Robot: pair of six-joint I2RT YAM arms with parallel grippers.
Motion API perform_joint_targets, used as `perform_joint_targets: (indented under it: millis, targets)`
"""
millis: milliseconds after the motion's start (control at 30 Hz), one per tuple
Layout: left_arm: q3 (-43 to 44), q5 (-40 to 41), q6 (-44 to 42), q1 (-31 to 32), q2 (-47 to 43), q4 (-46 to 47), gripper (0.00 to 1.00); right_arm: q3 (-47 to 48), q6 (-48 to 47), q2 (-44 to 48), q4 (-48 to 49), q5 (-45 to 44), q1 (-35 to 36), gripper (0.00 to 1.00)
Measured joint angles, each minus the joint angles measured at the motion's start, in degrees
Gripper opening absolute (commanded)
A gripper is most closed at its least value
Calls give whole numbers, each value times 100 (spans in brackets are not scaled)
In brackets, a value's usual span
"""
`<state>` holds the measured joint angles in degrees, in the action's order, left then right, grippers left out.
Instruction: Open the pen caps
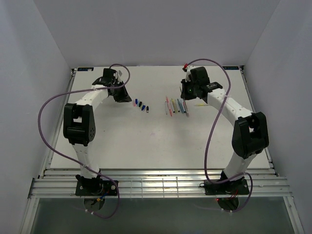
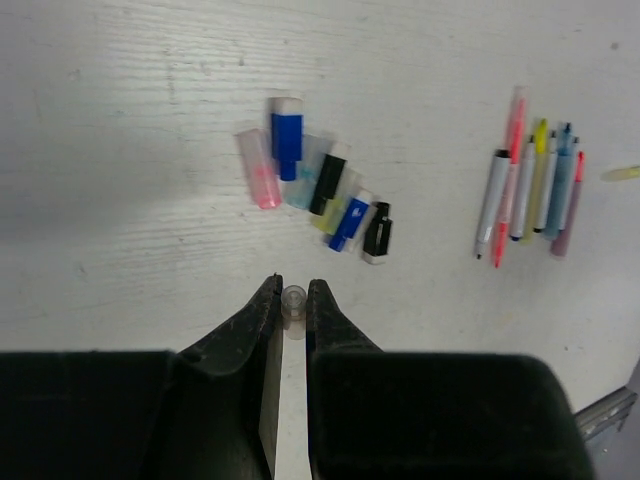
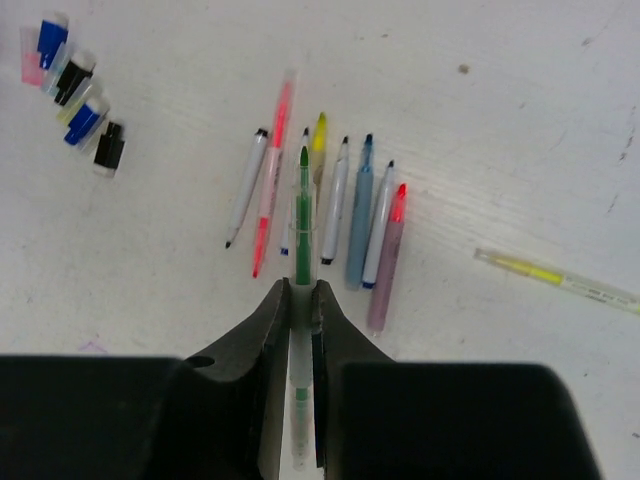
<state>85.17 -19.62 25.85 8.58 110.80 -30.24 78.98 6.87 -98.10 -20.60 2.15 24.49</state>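
The pen caps (image 2: 315, 190) lie in a loose slanting cluster on the white desk (image 1: 146, 141), left of centre. They are short stubby pieces in translucent pink, solid blue, pale blue, black and a yellowish tint, several touching or overlapping, so an exact count is uncertain. One more, a clear cap (image 2: 293, 299), sits off the surface, pinched between the black fingertips of the left end effector (image 2: 292, 292), which hangs just short of the cluster. Only the cap's rounded end shows, the rest being sunk between the fingers. Well to the right of the caps, the pens (image 3: 335, 200) lie side by side in a tight row with most bare tips pointing the same way: white, pink, yellow, blue and a dull purple one with a red tip. Above that row the right end effector (image 3: 300, 290) is clenched on a green pen (image 3: 302, 215), its uncapped tip pointing away from the wrist. The back of its barrel runs down between the fingers and stays in view, and it covers part of another pen in the row beneath. A single yellow pen (image 3: 555, 278) lies apart at an angle to the right, its far end cut off by the picture's edge. From overhead, the left fingertips stick out toward the caps, and the caps are only coloured specks.
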Motion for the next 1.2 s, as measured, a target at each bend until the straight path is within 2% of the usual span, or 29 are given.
perform_joint_targets:
  millis: [233, 433, 700, 1100, 1200]
  targets:
    - [671, 496, -380, -24, 988, -439, 0, 686, -369, -914, -201, 348, -544, 8]
    - [852, 643, -531, -76, 1241, -647, 0, 798, -507, -1506, -369, 535, -826, 8]
    - [1200, 549, -527, -258, 1596, -662, 0, 1027, -584, -1821, -374, 555, -940, 8]
    - [1497, 66, -387, -289, 1847, -551, 17, 1123, -584, -2155, -367, 577, -955, 8]
    - [1491, 17, -374, -284, 1853, -527, 23, 1123, -581, -2201, -361, 599, -964, 13]
